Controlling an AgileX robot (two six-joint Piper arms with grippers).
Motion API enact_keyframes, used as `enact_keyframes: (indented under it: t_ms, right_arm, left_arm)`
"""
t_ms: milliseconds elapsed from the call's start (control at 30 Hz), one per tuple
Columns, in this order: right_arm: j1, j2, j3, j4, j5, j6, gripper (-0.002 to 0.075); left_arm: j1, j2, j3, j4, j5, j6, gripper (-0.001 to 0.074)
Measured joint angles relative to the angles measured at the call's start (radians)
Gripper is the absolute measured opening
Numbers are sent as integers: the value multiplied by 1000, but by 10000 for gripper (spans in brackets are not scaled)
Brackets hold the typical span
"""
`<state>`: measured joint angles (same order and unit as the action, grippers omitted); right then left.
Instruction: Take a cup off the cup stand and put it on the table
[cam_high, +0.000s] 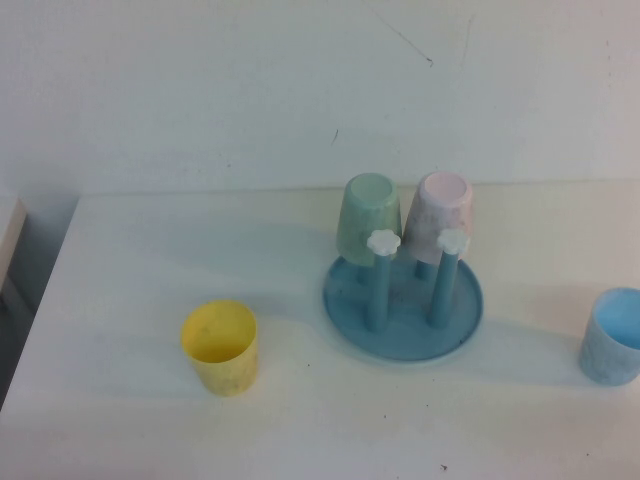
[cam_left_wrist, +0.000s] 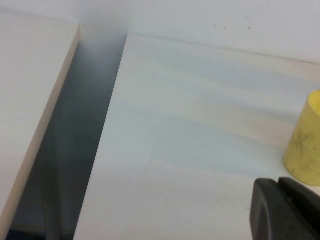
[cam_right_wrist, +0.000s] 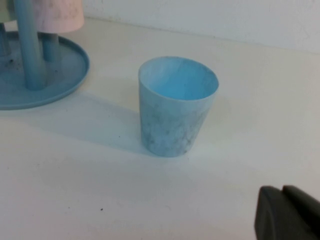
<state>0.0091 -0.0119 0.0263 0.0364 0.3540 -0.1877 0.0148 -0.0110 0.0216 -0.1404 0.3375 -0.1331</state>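
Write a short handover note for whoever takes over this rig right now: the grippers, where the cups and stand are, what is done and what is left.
Left gripper: low over the table near the yellow cup, holding nothing; it is shut.
Right gripper: low over the table near the blue cup, holding nothing; also shut.
Cup stand: mid-table. The pink cup and the green cup hang upside down on its back pegs; the two front pegs are bare.
Done: the yellow and blue cups stand upright on the table.
Left: lift the pink cup off its peg and set it on the table.
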Motion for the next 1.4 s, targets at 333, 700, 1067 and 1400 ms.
enact_keyframes:
  t_ms: [333,700,1067,1400]
  right_arm:
    - [0,0,-6,-13,4,0,-3]
    - [0,2,-481,-25,156,0,-3]
    - [0,7,-405,4,128,-23,-3]
    - [0,112,-347,124,271,-102,-3]
  left_arm:
    - [0,0,0,0,0,0,-3]
    - [0,0,0,0,0,0,-3]
    - [0,0,0,0,0,0,-3]
    - [0,0,0,0,0,0,-4]
